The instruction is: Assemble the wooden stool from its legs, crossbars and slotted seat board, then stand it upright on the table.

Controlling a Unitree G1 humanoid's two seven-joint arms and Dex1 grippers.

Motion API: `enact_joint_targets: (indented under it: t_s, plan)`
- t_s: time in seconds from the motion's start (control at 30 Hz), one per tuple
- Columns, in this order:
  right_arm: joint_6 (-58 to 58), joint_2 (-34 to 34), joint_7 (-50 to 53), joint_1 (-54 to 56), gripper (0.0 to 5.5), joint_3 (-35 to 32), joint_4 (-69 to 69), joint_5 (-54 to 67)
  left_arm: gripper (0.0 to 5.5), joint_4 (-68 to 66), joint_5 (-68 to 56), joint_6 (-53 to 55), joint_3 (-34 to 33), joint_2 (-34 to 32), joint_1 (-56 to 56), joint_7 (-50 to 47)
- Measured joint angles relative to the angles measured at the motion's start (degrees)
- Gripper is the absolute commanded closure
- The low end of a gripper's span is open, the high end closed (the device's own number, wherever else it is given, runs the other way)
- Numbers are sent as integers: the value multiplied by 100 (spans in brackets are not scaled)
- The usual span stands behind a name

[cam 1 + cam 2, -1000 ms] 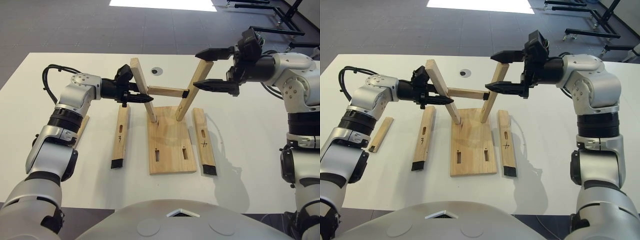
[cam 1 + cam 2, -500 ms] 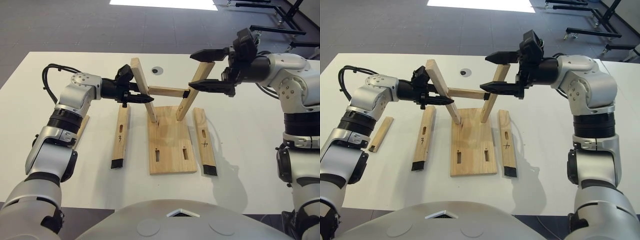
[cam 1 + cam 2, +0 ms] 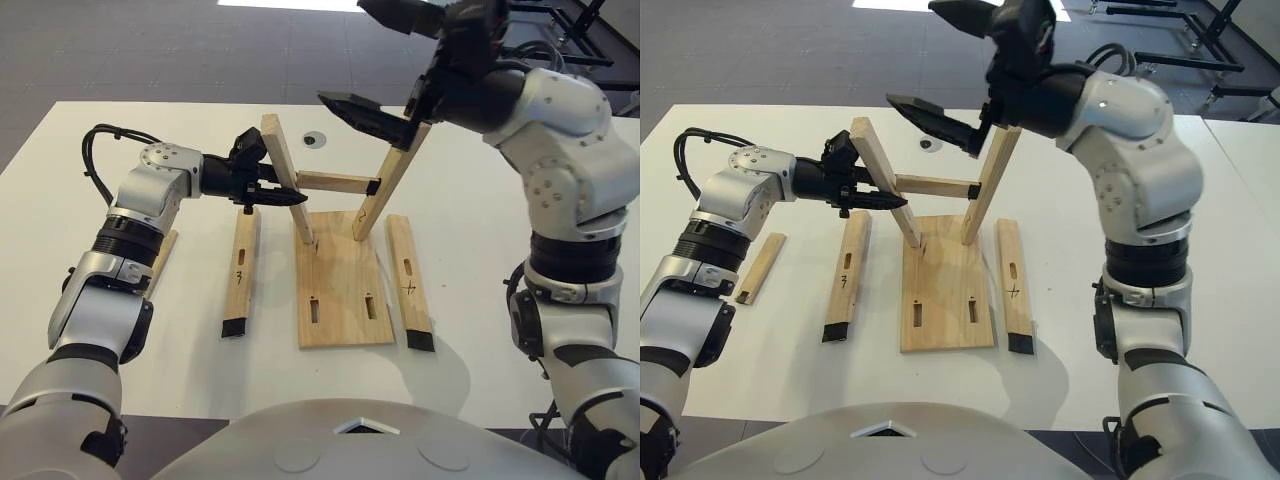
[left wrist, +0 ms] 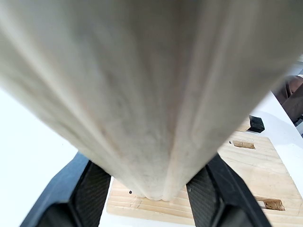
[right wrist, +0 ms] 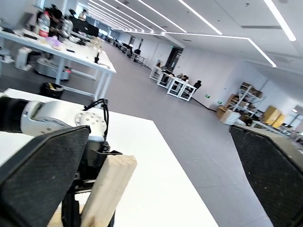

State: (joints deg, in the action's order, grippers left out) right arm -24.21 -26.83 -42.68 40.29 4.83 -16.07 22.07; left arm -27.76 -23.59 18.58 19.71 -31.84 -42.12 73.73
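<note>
The left end effector (image 3: 285,195) pinches the left leg (image 3: 277,150) about halfway up. The right end effector (image 3: 345,52) is spread wide, up high, and holds nothing. Its lower finger (image 3: 365,113) is just over the top of the right leg (image 3: 381,200). I cannot tell if they touch. The two legs lean away from each other and stand in the far slots of the seat board (image 3: 345,300). A crossbar (image 3: 335,183) runs from the left leg towards the right leg, but is not yet fitted into the right one. The seat board lies flat on the white tabletop (image 3: 500,300). The left loose leg (image 3: 240,275) lies just beside the board on one side. The right loose leg (image 3: 410,282) lies on the other side. A short bar (image 3: 760,267) lies farther left.
</note>
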Motion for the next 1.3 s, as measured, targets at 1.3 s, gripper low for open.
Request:
enact_joint_targets:
  t_s: [1.3]
  plan:
    - [1791,117,1223,-1084,11,1980,588,-4061,337,328,0,25,-11,-98,272,-212]
